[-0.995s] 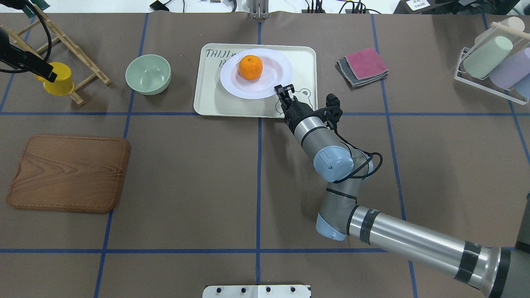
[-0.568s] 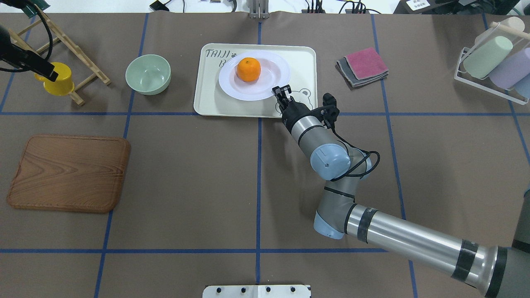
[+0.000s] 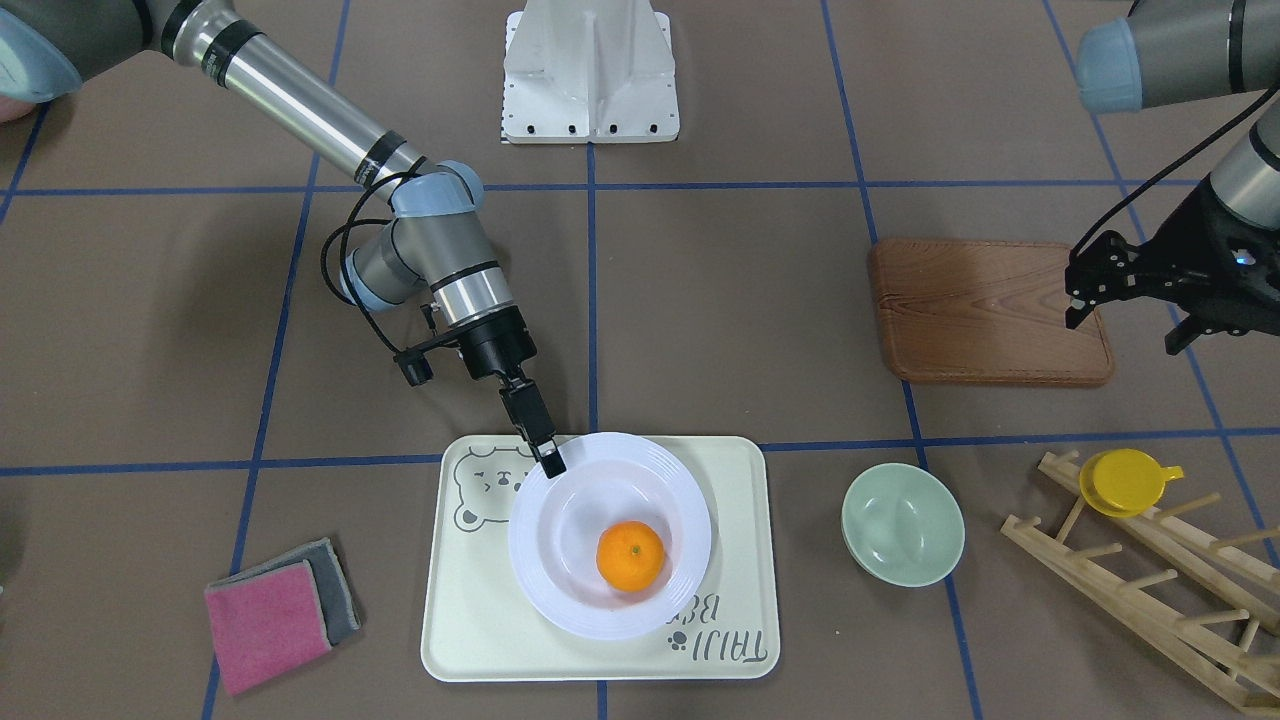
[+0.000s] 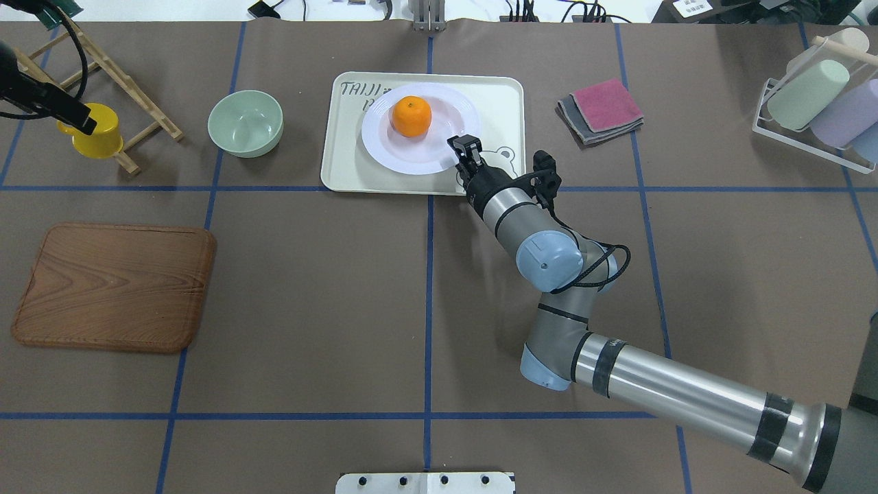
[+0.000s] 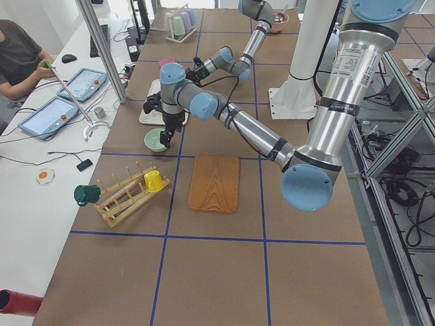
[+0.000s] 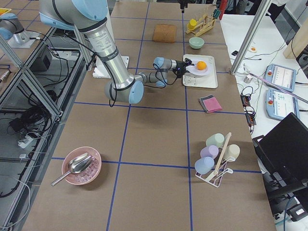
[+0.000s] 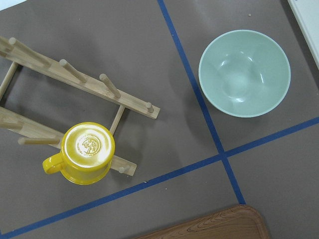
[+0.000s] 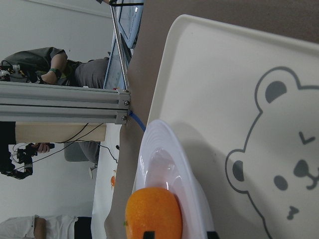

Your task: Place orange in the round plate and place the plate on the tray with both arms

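Note:
The orange [image 3: 630, 556] [image 4: 411, 115] lies in the white round plate [image 3: 560, 590] [image 4: 384, 151]. The plate is over the cream tray [image 3: 470, 640] [image 4: 343, 171], covering part of its lettering. My right gripper [image 3: 550, 462] [image 4: 465, 144] reaches in from the robot's side, opening at the plate's rim next to the bear face. The right wrist view shows the orange [image 8: 152, 214] and the rim edge-on above the tray [image 8: 209, 74]. My left gripper [image 3: 1125, 325] hangs open and holds nothing, far off over the yellow cup and rack.
A pale green bowl [image 4: 245, 123] sits beside the tray. Toward the robot's left are a wooden board [image 4: 113, 287] and a yellow cup [image 4: 99, 137] on a wooden rack. Folded pink and grey cloths [image 4: 602, 110] and a cup rack [image 4: 816, 103] are on the other side.
The plate, the orange and my right gripper have shifted together a little toward the overhead view's left over the tray. The left arm has barely moved.

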